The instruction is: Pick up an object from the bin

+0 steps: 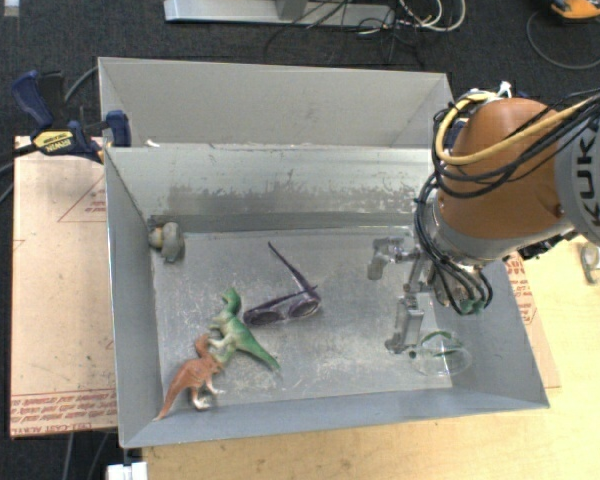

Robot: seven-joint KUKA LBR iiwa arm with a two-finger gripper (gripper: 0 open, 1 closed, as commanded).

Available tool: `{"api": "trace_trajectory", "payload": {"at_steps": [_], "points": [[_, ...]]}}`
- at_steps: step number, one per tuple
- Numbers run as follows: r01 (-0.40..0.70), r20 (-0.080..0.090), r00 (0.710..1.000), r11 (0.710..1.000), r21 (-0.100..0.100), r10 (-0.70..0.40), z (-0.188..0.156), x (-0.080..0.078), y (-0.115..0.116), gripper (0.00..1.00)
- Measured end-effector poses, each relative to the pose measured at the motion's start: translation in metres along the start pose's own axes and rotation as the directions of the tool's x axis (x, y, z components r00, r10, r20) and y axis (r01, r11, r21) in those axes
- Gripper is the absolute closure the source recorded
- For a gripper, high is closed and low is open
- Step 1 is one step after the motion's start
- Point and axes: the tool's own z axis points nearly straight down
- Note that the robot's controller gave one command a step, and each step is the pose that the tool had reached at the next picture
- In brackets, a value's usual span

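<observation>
My gripper (390, 304) hangs low over the right part of the bin floor, open, with bare floor between its metal fingers (404, 330). Just right of the nearer fingertip lies a small clear round thing with a green edge (438, 354), close to the finger but outside the gap. A pair of dark sunglasses (286, 305) with one arm sticking up lies to the left of the gripper, around the middle of the bin.
A green toy dinosaur (239, 332) and an orange toy dinosaur (192, 378) lie together at the front left. A small grey-beige lump (166, 239) sits in the back left corner. The arm's orange cover and cables hang over the bin's right wall.
</observation>
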Motion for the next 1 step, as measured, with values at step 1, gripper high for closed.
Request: {"api": "trace_trajectory", "payload": {"at_steps": [1], "points": [[0.0,0.0,1.0,1.0,0.0,0.0,0.0,0.0,0.0,0.0]]}}
